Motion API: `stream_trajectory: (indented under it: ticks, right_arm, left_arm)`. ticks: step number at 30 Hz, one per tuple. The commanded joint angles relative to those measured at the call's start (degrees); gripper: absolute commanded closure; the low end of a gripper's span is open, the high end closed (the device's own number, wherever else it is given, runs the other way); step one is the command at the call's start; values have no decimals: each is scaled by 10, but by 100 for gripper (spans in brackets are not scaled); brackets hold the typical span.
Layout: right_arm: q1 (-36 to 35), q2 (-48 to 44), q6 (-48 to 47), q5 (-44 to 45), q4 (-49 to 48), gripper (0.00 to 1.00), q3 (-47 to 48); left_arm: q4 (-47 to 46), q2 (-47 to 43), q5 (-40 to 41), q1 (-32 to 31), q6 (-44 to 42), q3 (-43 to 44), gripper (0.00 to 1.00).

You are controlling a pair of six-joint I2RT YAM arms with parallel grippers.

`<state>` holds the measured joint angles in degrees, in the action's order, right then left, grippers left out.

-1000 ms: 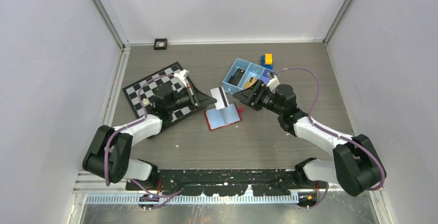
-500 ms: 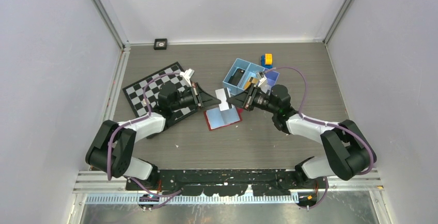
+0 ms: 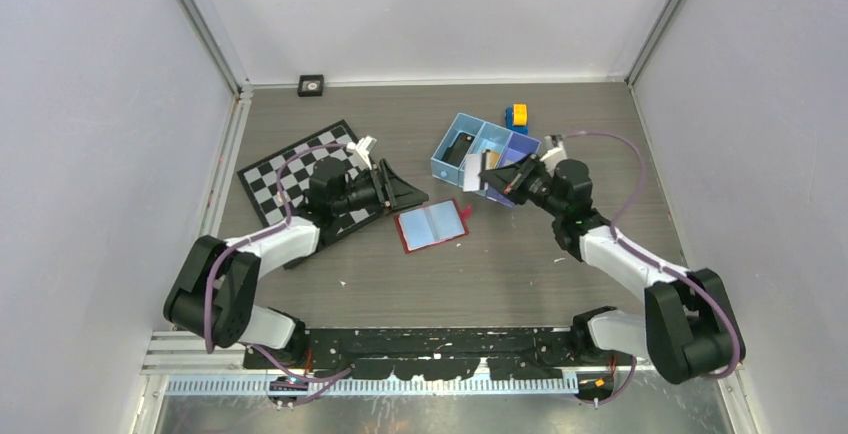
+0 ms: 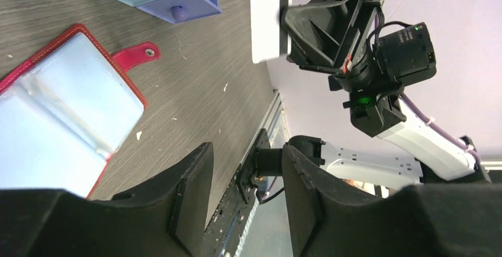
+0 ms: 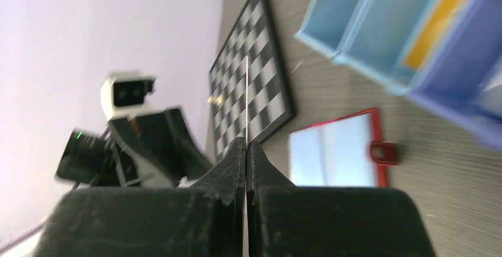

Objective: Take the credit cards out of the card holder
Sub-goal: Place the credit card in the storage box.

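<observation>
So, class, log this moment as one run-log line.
right end effector: shut on credit card, raised | left end effector: open, empty | card holder: lying open, flat

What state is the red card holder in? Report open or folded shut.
Open. The card holder lies spread flat on the table, both pale blue-grey inner panels facing up, snap tab unfastened.

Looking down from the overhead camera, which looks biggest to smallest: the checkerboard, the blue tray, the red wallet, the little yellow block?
1. checkerboard, though partly covered
2. blue tray
3. red wallet, lying open
4. yellow block, clearly smallest
</observation>
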<state>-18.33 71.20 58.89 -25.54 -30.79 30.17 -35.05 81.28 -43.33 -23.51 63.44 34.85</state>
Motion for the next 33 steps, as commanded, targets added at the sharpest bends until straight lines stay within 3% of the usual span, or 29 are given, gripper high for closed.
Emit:
stream_trajectory:
  ticks: [1, 7, 12, 26, 33]
  right_arm:
    - [35, -58, -61, 118, 124, 100, -3]
    - [52, -80, -102, 219, 181, 100, 18]
    - [57, -48, -100, 288, 182, 100, 31]
    - [70, 57, -110, 301, 154, 100, 100]
    - [73, 108, -96, 248, 115, 99, 108]
  left_arm:
    - [66, -51, 35, -1, -52, 20, 51]
    - [122, -92, 72, 0, -94, 21, 49]
    - [156, -106, 102, 0, -119, 22, 49]
    - [162, -116, 114, 0, -125, 19, 49]
    - [164, -120, 117, -1, -126, 17, 49]
